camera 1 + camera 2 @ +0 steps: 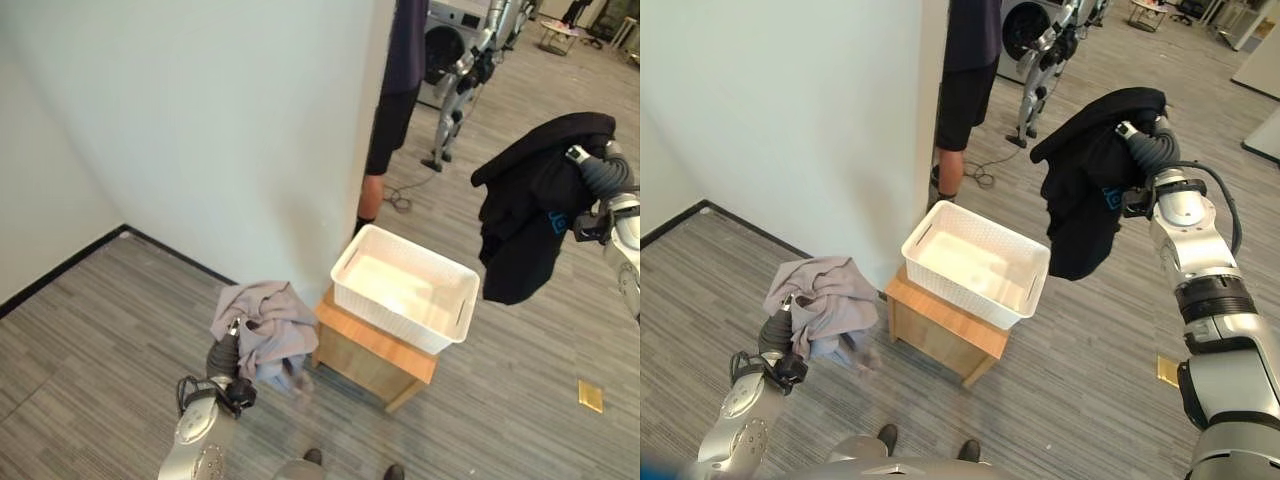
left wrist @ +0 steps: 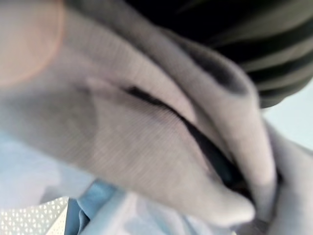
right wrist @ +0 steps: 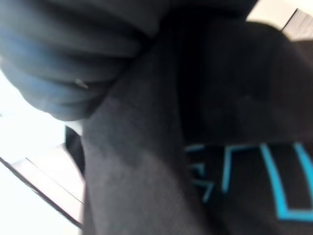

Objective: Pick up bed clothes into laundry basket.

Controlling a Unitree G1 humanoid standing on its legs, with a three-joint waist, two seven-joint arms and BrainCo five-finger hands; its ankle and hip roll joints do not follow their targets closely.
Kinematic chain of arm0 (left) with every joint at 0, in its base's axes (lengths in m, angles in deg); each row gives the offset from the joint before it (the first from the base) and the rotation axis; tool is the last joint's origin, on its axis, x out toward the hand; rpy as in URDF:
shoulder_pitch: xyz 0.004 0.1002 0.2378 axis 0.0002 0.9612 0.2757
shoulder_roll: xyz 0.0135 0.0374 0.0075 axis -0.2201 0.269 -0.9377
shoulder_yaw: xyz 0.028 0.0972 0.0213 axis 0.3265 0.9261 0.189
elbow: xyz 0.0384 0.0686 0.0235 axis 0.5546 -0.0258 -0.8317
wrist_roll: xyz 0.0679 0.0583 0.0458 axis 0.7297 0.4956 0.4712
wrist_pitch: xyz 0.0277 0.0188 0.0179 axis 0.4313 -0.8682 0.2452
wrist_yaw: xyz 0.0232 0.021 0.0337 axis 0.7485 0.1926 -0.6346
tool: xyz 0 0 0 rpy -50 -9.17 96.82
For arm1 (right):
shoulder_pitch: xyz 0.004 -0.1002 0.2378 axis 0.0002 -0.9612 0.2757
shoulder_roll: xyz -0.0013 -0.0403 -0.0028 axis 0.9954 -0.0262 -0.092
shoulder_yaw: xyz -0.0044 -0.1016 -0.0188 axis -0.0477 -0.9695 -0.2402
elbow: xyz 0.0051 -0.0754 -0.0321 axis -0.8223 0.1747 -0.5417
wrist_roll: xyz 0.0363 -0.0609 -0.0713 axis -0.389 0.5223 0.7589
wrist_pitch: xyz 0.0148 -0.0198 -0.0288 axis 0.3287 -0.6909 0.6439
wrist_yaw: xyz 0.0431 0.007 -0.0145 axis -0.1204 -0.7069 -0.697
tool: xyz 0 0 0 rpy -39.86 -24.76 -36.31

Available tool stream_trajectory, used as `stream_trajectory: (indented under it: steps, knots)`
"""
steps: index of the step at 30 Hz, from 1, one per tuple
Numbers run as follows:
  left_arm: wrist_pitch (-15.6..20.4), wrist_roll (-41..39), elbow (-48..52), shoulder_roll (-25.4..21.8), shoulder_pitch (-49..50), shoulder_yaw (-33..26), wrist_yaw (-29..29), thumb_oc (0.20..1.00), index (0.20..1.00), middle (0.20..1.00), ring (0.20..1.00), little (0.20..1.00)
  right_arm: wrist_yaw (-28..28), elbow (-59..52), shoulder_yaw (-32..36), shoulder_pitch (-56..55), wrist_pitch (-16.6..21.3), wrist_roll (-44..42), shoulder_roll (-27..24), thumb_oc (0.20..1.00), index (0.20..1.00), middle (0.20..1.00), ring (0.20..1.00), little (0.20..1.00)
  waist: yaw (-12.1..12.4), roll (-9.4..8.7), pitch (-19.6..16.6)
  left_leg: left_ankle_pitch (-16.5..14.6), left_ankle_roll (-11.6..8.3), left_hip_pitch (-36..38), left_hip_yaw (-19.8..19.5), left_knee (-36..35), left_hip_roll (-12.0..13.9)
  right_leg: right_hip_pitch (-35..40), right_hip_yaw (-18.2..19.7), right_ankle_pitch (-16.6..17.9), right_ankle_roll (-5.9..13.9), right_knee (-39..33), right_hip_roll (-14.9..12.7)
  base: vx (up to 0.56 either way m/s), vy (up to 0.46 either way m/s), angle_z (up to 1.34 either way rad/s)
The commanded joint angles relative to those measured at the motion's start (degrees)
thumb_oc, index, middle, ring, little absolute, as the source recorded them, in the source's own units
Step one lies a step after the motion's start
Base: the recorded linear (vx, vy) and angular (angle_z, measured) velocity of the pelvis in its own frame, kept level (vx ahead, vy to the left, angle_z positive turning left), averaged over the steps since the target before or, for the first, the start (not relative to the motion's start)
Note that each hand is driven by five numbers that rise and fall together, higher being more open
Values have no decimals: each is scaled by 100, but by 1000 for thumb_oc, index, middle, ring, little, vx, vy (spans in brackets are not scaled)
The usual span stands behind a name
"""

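White laundry basket (image 1: 405, 288) sits on a small wooden table (image 1: 372, 350), just by the corner of a white wall (image 1: 220, 130). Basket looks empty inside — no clothes in it.

Left robot hand (image 1: 232, 338) is raised low at the front left of the table, draped in a grey garment (image 1: 262, 322) w/ a pale blue piece bunched beneath it. Cloth hangs over and round the hand, clear of the floor and just beside the table's left edge. Left wrist view shows grey folds over the dark ribbed cover; fingers are buried in fabric, so can't tell if they're curled or straight.

Right robot hand (image 1: 1132, 132) is held high to the right of the basket, carrying a black garment (image 1: 1087, 185) w/ blue lettering. Garment hangs down from the hand, its lower end near the basket's right rim but apart from it — not over the inside. Fingers hidden under the cloth; grip can't be read there either.

Behind the wall corner stands a person (image 1: 392, 110) in dark shorts. Further back, another robot (image 1: 462, 75) by a washing machine (image 1: 452, 35). Floor (image 1: 100, 320) is grey striped.
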Motion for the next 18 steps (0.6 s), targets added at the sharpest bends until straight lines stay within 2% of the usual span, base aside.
stream_trajectory:
  steps: [1, 6, 9, 18]
  knots:
    - [297, -210, 484, -234, -271, 119, 142, 200, 200, 200, 200, 200, 107, 385, -351, 1047, 104, 114, -296, 200, 200, 200, 200, 200, 71, 151, -39, 72, -222, -338, -140, -61, 162, 545, -288, -733, 188, 165, 19, 0, 0, 0]
    - [255, -262, 545, -277, -285, 198, 96, 200, 200, 200, 200, 200, 197, 1112, -479, 1293, -56, 225, 245, 200, 200, 200, 200, 200, 205, 158, 137, 139, -213, -533, -253, -61, 137, 430, -357, -713, 191, 159, 17, -28, 11, 1]
    - [256, -261, 564, -279, -288, 195, 87, 200, 200, 200, 200, 200, 195, 1142, -464, 1259, -68, 245, 318, 200, 200, 200, 200, 200, 219, 159, 167, 151, -213, -572, -274, -61, 132, 398, -373, -711, 191, 161, 14, -44, 15, 6]
    - [290, -315, 656, -273, -451, 145, -97, 200, 200, 200, 200, 200, 200, 956, -446, 906, -139, 391, 869, 200, 200, 200, 200, 200, 383, 116, 719, 311, -225, -1095, -461, -22, 89, -31, -490, -657, 156, 211, 52, -80, 7, 10]
